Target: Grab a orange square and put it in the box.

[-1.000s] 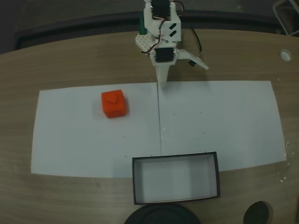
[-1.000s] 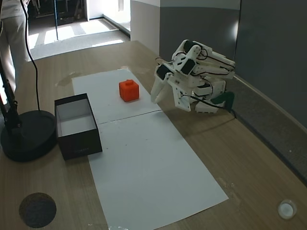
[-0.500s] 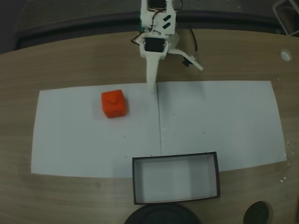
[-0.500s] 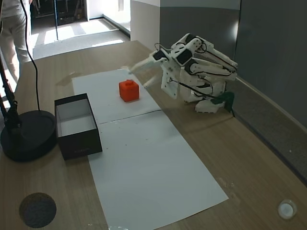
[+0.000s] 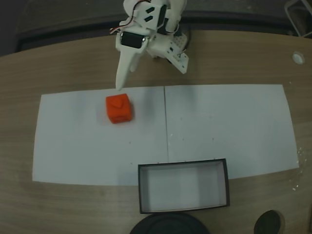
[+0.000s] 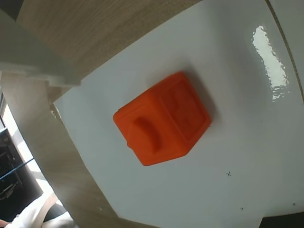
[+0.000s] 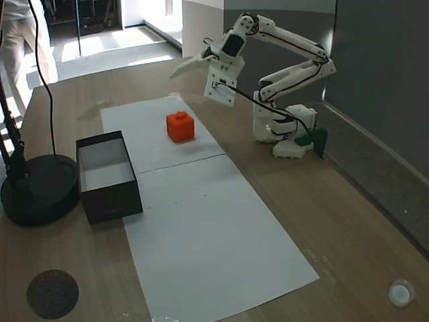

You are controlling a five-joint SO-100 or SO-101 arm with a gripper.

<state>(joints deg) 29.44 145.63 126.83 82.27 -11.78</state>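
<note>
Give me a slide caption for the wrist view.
Orange cube resting on white paper over a wooden table.

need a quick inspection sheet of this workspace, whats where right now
surface: wooden table with two white paper sheets laid side by side
job's things: orange square lies on the paper, untouched; box is open-topped with nothing inside
clutter: round black base beside the box; small white cap; dark disc on the table
grippers: tool open, raised above and beside the square
cables: black cable running to the base; thin wires on the arm
surroundings: a person standing in the background
</note>
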